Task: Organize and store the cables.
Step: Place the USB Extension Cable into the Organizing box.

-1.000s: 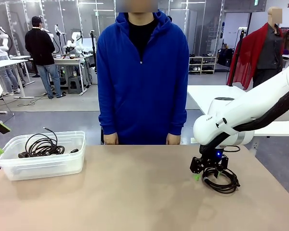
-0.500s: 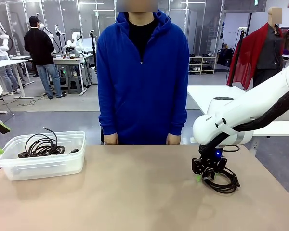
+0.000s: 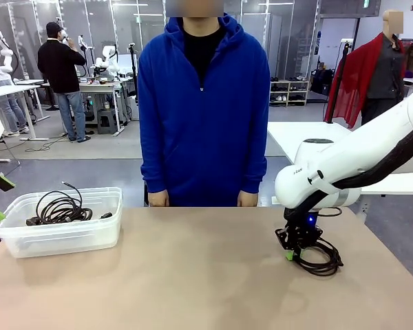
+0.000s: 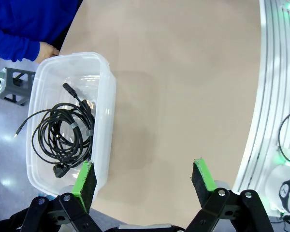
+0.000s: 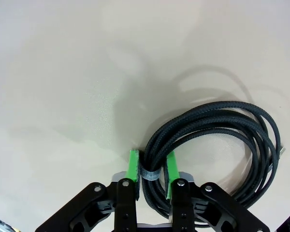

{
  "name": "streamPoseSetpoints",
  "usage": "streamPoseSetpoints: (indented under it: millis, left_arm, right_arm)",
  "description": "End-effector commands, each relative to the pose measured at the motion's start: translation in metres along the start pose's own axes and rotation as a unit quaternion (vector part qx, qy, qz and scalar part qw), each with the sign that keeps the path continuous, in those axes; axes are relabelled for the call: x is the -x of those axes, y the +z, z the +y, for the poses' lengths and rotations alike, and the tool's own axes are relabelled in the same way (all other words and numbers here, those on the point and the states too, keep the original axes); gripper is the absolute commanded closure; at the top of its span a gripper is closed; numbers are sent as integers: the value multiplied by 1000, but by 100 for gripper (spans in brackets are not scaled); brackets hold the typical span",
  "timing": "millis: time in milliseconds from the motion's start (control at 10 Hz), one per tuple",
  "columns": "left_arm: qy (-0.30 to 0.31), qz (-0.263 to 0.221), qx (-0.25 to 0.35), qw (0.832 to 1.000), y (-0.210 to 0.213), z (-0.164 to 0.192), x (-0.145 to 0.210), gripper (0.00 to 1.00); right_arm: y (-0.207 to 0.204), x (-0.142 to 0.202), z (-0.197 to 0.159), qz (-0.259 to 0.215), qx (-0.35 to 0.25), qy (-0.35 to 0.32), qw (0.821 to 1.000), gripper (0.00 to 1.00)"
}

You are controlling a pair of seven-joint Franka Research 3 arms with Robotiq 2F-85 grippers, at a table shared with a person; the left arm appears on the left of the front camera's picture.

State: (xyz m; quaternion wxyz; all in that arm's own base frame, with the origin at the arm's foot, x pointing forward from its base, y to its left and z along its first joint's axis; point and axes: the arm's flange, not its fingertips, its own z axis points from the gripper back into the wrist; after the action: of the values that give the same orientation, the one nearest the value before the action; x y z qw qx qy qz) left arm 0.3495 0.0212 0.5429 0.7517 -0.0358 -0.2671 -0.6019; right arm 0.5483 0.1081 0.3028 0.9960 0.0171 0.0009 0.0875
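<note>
Right gripper (image 5: pixel 152 168) has clamped shut on the coil (image 5: pixel 217 145) near the table's right edge; loose loops could snag lifting.

The cord (image 5: pixel 217 140) is black with a little grey band (image 5: pixel 149 174), the fingers (image 5: pixel 133 169) have green pads, the counter (image 3: pixel 193 275) is light brown, the box (image 3: pixel 62 237) is see-through white, and the hoodie (image 3: pixel 203 110) is blue.

The right gripper (image 3: pixel 292 249) has closed from open jaws onto the banded side of the coiled cable (image 3: pixel 319 260), at the coil's 9 o'clock.
</note>
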Motion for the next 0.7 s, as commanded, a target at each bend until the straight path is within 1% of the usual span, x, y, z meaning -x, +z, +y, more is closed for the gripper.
streamPoseSetpoints:
  millis: [0,100,200,400,600]
  left_arm:
    - [0,0,-1,1000,1,0,0,0]
    - [0,0,-1,1000,1,0,0,0]
    - [0,0,-1,1000,1,0,0,0]
    - [0,0,-1,1000,1,0,0,0]
    - [0,0,-1,1000,1,0,0,0]
  right_arm:
    - [1,-3,6,-11,21,-17,1000,100]
    - [1,-2,7,-12,24,-17,999,90]
    - [4,0,7,-15,28,-18,999,100]
    - [21,5,11,-20,31,-14,999,100]
    - [58,14,21,-18,34,3,999,100]
